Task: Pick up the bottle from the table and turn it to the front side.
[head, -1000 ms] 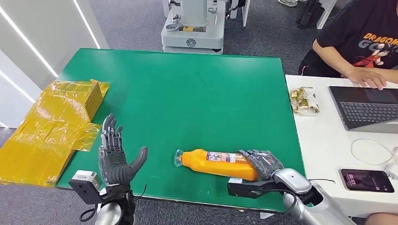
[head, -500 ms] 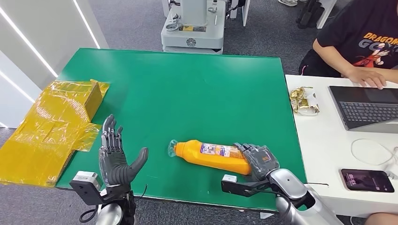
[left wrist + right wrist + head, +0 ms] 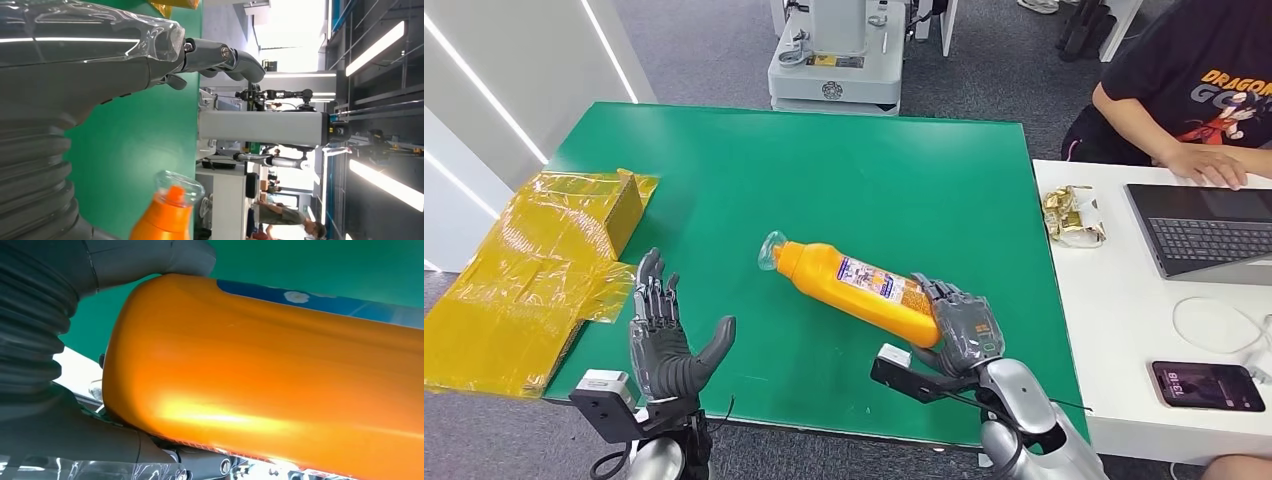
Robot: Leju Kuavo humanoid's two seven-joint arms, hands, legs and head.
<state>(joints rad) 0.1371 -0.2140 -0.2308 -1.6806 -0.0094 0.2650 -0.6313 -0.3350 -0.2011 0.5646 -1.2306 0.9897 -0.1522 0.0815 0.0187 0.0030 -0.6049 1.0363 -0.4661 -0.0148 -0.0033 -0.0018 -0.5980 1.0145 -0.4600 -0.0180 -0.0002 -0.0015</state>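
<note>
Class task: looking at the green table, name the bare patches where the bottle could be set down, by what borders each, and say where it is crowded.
Free: the far half of the green table, beyond the orange bottle; also the strip between the left hand and right hand. Crowded: the left edge, by the yellow wrapped box.

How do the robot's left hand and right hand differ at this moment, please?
The right hand grips the base end of the orange bottle; the left hand holds nothing. The left hand's fingers are spread and point upward with the thumb out; the right hand's curl around the bottle. Both sit near the green table's front edge.
</note>
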